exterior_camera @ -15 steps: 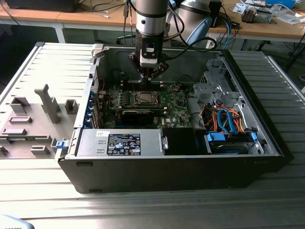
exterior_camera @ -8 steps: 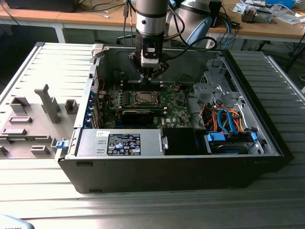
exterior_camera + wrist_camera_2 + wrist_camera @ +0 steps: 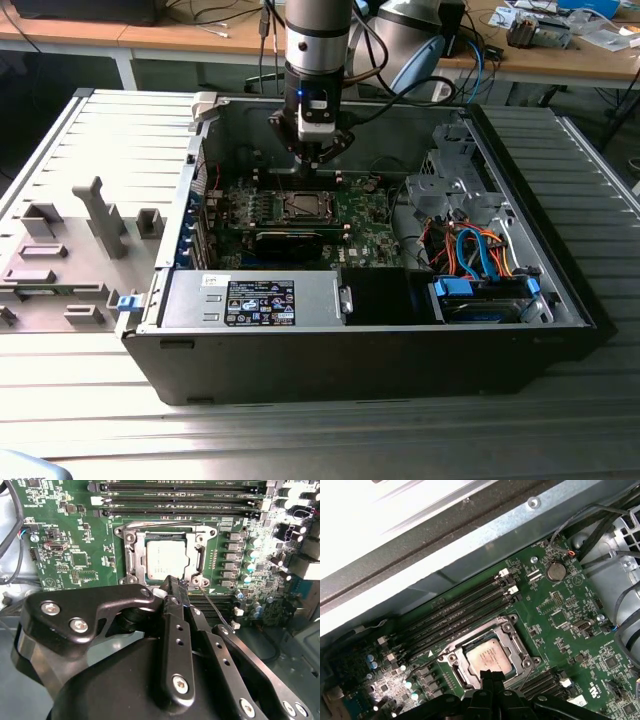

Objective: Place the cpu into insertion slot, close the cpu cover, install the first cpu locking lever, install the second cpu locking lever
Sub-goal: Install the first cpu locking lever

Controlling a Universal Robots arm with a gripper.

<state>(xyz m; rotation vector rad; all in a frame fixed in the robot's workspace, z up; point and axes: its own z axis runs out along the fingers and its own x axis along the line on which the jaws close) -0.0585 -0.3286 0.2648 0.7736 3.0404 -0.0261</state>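
Cpu (image 3: 167, 560), a flat pale-silver square, sat in its socket on the green motherboard (image 3: 75, 565), with the thin metal cpu cover (image 3: 129, 560) lying flat around it. The black gripper (image 3: 175, 586), fingers pressed together on nothing, hovered at the socket's corner beside a wiry locking lever (image 3: 212, 606), apparently to work it.

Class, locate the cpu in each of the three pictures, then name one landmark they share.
Exterior view: cpu mid-case, under the arm.
Second wrist view: cpu just beyond the jaws.
First wrist view: cpu beside the memory slots.
Shared landmark: green motherboard.
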